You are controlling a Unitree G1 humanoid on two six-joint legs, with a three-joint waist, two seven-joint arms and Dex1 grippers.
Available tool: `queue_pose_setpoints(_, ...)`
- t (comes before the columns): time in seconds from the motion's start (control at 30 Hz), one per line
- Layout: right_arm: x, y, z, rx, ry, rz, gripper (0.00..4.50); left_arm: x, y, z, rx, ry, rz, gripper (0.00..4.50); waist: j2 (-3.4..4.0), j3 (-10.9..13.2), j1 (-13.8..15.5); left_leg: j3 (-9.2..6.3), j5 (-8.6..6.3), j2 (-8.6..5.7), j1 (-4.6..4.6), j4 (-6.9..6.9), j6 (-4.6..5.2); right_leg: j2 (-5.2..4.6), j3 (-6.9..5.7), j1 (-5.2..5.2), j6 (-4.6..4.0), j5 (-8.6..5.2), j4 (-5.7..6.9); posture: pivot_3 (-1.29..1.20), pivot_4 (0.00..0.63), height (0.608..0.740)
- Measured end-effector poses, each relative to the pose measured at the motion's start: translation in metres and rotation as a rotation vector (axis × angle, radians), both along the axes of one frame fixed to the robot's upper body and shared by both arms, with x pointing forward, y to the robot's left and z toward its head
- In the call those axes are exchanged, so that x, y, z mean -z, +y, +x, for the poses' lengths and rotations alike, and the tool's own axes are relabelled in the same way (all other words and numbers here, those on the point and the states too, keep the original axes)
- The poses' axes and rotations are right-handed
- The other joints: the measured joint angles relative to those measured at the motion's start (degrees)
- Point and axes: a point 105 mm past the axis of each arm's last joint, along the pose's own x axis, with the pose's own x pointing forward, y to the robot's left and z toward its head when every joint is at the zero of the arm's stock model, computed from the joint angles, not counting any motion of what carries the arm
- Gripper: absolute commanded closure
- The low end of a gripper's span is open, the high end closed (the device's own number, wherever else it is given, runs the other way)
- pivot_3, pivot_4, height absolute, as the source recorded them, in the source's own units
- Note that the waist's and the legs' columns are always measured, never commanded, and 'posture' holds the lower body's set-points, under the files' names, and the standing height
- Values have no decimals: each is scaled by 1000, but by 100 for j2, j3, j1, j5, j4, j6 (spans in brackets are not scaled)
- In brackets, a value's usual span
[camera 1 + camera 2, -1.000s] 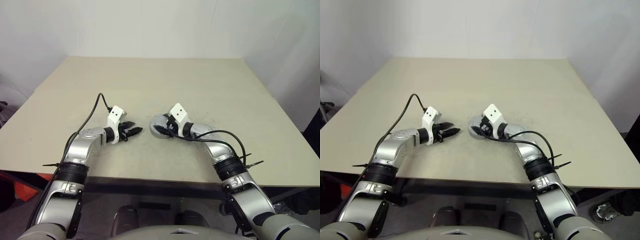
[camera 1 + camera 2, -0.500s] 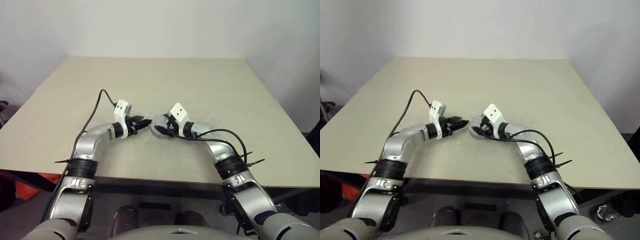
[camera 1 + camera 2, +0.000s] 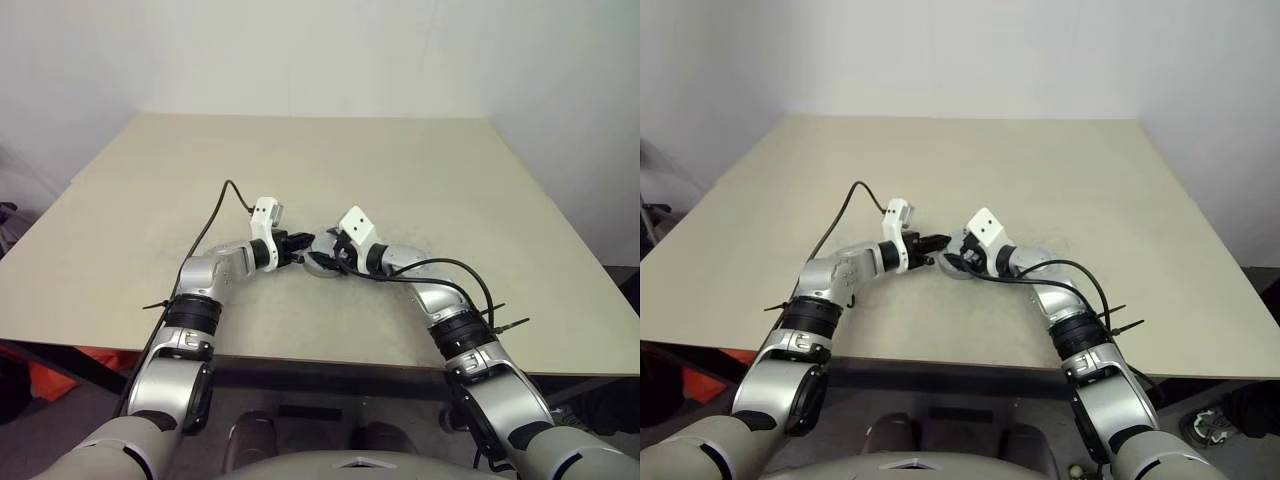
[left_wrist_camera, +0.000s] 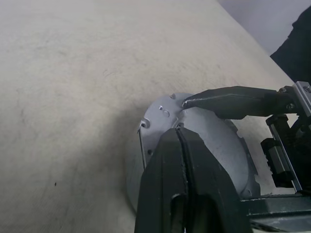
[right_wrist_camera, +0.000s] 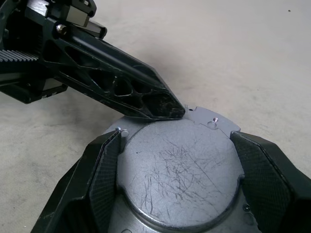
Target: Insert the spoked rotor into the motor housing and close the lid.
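The motor housing (image 5: 180, 170) sits on the table (image 3: 420, 170), clasped at its sides by the right hand (image 5: 180, 179). The left hand (image 5: 167, 108), closed and empty, touches its rim; press gently, keeping the housing steady.

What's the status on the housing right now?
Right gripper jaws wide, straddling the housing on the table. Left gripper jaws shut, tip at the housing's rim. Nothing in the way.
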Motion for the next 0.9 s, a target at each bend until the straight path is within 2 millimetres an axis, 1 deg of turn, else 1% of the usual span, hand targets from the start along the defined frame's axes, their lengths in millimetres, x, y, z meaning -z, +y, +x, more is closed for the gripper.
queue_pose_setpoints(0.07,0,0,0,1,1,-1,1353,2,2,-2,-1,9,4,4478,1,0,0,0,-4,0,6,-4,7,-1,0,7,1,0,-3,0,0,740)
queue_pose_setpoints(0.17,0,-1,0,3,2,-1,1353,3,3,-7,12,18,-4,4478,1,0,3,-1,-4,1,10,-6,8,-3,0,12,32,-19,-4,0,0,740)
queue_pose_setpoints(0.23,0,-1,0,7,7,5,638,3,3,-11,28,26,-13,4500,1,0,3,-1,-5,1,18,-6,8,-5,0,12,34,-20,-4,0,0,740)
queue_pose_setpoints(0.3,0,-4,2,21,13,10,63,4,2,-16,48,36,-26,4500,2,0,10,-1,-4,1,18,-6,7,-10,0,13,35,-20,-4,0,0,740)
queue_pose_setpoints(0.4,-3,-8,3,36,9,19,24,3,0,-18,58,39,-29,4500,2,1,13,0,-5,-1,8,-6,9,-21,0,12,35,-21,-9,0,0,740)
queue_pose_setpoints(0.5,-6,-9,-2,33,21,56,24,2,-2,-19,67,37,-32,4500,4,4,25,0,-11,-5,-8,-6,19,-25,0,2,16,-9,-10,0,0,740)
queue_pose_setpoints(0.53,-14,-9,-4,30,32,105,24,1,-2,-20,70,35,-35,4500,7,6,29,0,-14,-6,-13,-6,23,-26,0,-2,16,-10,-11,0,0,740)
queue_pose_setpoints(0.63,-50,-10,-7,12,1,235,24,1,-4,-20,77,35,-36,4500,8,7,58,0,-17,-6,-14,-6,30,-26,0,0,25,-15,-11,0,0,740)
queue_pose_setpoints(0.73,-72,-13,-12,-9,3,319,24,1,-6,-21,83,33,-37,4500,8,7,99,0,-18,-7,-12,-8,30,-28,0,3,29,-17,-14,0,0,740)
queue_pose_setpoints(0.8,-78,-18,-13,3,29,365,24,1,-8,-21,87,33,-38,4500,8,7,133,0,-17,-7,-11,-10,29,-28,0,2,30,-18,-15,0,0,740)
queue_pose_setpoints(0.9,-74,-31,-8,93,122,409,24,1,-10,-21,93,34,-38,4500,8,7,164,0,-9,-7,-10,-16,16,-28,0,1,31,-19,-15,0,0,740)
